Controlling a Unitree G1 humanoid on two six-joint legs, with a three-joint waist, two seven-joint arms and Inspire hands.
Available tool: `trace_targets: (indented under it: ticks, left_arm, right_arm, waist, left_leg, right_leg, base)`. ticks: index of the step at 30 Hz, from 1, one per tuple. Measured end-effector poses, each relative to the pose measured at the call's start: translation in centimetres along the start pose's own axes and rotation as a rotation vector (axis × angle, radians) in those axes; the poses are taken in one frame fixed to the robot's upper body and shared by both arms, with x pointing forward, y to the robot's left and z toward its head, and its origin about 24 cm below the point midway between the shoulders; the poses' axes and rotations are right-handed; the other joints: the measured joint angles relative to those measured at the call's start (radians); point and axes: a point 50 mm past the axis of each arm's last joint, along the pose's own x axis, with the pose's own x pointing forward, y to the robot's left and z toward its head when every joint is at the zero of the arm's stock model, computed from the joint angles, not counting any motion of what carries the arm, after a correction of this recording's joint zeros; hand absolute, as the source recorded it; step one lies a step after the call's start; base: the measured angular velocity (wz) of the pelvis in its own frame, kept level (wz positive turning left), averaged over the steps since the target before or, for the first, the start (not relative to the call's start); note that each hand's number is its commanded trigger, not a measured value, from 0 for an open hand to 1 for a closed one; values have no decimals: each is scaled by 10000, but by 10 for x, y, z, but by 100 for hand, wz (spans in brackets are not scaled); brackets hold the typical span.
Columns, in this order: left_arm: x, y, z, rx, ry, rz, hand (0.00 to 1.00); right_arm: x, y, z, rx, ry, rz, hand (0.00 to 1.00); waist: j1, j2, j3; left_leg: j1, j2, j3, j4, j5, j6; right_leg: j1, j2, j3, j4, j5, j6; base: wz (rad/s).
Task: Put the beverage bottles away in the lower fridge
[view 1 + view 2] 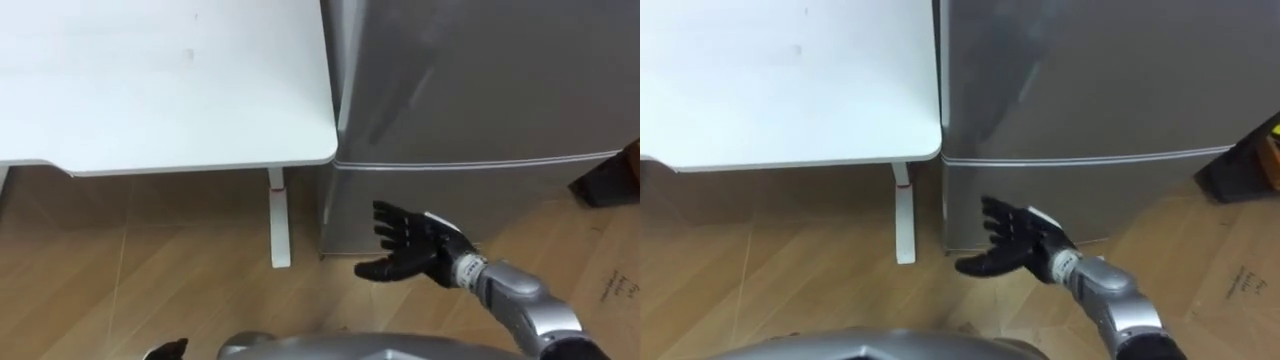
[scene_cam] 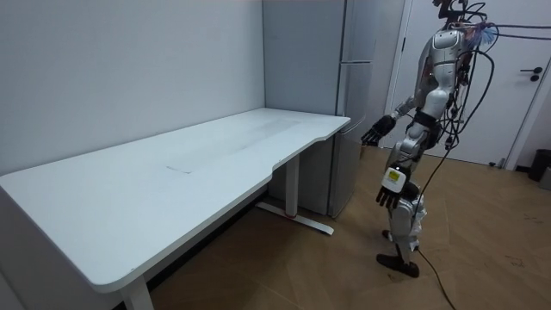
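A tall grey fridge (image 1: 480,80) stands right of a white desk, both doors closed. A seam divides the upper door from the lower door (image 1: 470,195). My right hand (image 1: 405,250) is open, fingers straight and spread, held out in front of the lower door near its left edge, close to it; whether it touches I cannot tell. In the room view this hand (image 2: 373,135) reaches toward the fridge (image 2: 344,103) while I stand upright facing it. My left hand (image 2: 389,195) hangs at my side, and it shows at the bottom edge of the left eye view (image 1: 168,350).
The white desk (image 1: 160,90) stands against the fridge's left side, its leg (image 1: 278,225) on the wooden floor. A dark object (image 1: 612,178) sits on the floor right of the fridge, with bare wooden floor before it. A white door (image 2: 527,77) is behind me.
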Motion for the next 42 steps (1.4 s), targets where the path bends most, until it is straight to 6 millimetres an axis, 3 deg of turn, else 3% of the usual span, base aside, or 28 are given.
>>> trace_targets:
  ticks: [3,9,17,27,42]
  left_arm:
    - [0,0,-5,-99,138,-1,0]
    - [-3,-1,-24,-627,684,61,0]
    - [-2,-4,-28,-1228,991,24,0]
    - [-3,-8,-38,-1893,1431,-32,0]
    - [-4,-5,-45,-2541,1613,69,0]
  right_arm:
    - [-6,-15,-30,161,1363,-1124,0]
    - [-21,-17,-82,1200,3326,-2174,0]
    - [-27,-14,-104,2974,3701,-3002,0]
    - [-41,-12,-127,5062,4061,-3997,0]
    - [-41,-16,-126,4446,4602,-4319,0]
  waist:
    - [-11,-6,-10]
    - [-118,-5,44]
    - [-95,35,44]
    - [-206,316,69]
    - [-64,259,78]
  left_leg:
    - [104,-46,-128,-4,0,4]
    - [288,-59,-250,-24,-15,16]
    - [281,-78,-495,-36,-24,8]
    - [310,-103,-733,-38,-22,-5]
    - [461,-82,-814,-23,13,-62]
  right_leg:
    - [95,-17,-64,-87,-33,36]
    - [380,-13,-142,-132,-112,42]
    - [511,-17,-310,-267,-149,20]
    - [664,-68,-546,-358,-176,-2]
    - [801,-37,-605,-397,-273,-72]
  base:
    - [17]
    - [5]
    - [11]
    - [5]
    - [3]
